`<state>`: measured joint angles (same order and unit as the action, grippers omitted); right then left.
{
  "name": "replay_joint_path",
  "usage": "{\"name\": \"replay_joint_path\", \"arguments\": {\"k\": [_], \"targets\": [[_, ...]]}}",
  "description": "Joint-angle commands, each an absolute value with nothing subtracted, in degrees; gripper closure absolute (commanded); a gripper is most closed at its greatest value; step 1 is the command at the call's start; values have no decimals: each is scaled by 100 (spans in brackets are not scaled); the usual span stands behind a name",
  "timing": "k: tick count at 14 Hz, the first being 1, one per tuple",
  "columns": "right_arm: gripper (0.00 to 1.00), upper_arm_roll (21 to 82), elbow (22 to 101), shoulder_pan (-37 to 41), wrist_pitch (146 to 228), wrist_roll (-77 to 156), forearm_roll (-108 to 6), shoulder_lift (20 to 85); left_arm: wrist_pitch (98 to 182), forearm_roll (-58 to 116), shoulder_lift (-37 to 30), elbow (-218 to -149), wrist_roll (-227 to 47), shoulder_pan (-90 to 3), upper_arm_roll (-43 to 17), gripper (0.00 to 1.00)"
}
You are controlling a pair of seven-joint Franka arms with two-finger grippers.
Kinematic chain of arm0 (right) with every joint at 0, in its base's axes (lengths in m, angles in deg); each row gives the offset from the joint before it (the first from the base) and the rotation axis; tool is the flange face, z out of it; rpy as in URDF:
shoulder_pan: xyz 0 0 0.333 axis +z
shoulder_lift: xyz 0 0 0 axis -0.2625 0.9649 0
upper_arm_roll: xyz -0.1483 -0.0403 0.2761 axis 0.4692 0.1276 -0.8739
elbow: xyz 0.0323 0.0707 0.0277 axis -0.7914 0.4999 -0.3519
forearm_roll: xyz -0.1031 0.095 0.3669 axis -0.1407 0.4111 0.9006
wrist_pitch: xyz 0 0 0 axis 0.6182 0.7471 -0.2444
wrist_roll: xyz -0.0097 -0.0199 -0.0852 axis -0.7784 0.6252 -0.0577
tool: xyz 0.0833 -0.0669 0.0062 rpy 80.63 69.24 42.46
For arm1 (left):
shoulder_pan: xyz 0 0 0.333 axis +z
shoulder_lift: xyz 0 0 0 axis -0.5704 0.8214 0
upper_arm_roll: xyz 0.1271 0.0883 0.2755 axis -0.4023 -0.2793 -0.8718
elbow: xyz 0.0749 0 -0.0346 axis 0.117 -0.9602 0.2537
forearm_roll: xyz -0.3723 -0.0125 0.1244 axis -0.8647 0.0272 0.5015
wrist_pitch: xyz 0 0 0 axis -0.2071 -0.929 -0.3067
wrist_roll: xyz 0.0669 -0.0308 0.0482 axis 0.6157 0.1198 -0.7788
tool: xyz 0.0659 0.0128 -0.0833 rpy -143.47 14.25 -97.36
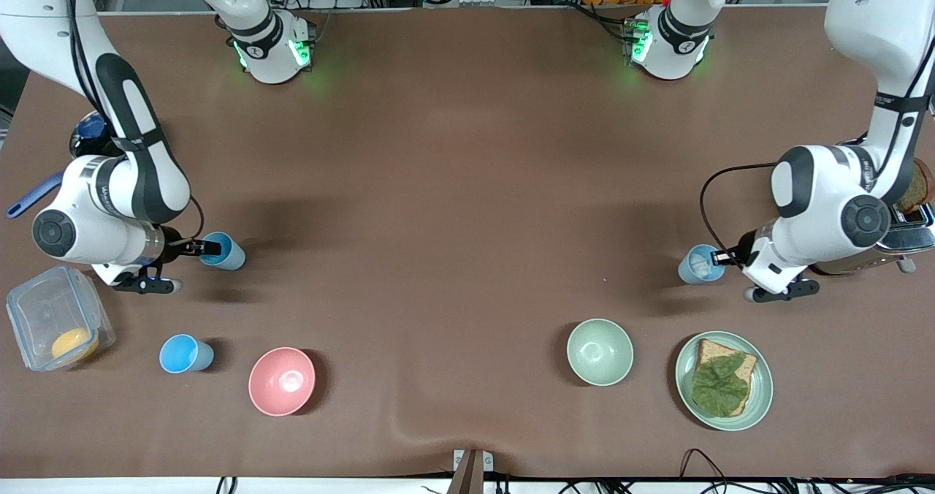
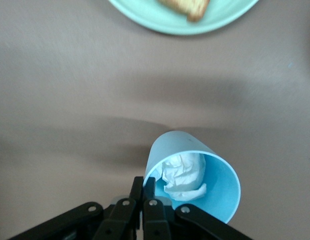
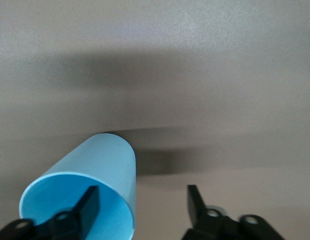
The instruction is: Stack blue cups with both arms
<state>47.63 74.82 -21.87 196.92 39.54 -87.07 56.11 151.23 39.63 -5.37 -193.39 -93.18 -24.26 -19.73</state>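
Note:
Three blue cups are in view. My left gripper (image 1: 723,258) is shut on the rim of one blue cup (image 1: 700,264) at the left arm's end of the table. The left wrist view shows one finger (image 2: 151,186) inside the wall and one outside, and this cup (image 2: 195,175) holds crumpled white paper (image 2: 184,175). My right gripper (image 1: 204,247) is open at a second blue cup (image 1: 225,253). In the right wrist view one finger (image 3: 89,199) is inside that cup (image 3: 100,170) and the other outside. A third blue cup (image 1: 186,354) stands nearer the front camera.
A pink bowl (image 1: 282,381) is beside the third cup. A pale green bowl (image 1: 600,351) and a green plate (image 1: 760,399) with bread and a leaf lie nearer the camera than the left gripper. A clear lidded container (image 1: 44,311) and a toaster (image 1: 909,234) stand at the table's ends.

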Motion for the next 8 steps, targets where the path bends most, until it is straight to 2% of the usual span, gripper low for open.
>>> {"name": "replay_joint_path", "arguments": {"k": [1,4,8], "targets": [[99,4733,7410,-2172,19700,4004,-8628,5730,14985,3852,-963,-19342,-9323,-2414,-1794,100],[100,4724,7411,-2163,19691,4004,-8628,5739,14827,3668,-1227,-19324,-9646,-2440,-1538,100],[100,4724,7376,-2137,19630,4021,-8628,5661,14291,3658,-1201,-18929,-10534,-2519,-1195,100]]}}
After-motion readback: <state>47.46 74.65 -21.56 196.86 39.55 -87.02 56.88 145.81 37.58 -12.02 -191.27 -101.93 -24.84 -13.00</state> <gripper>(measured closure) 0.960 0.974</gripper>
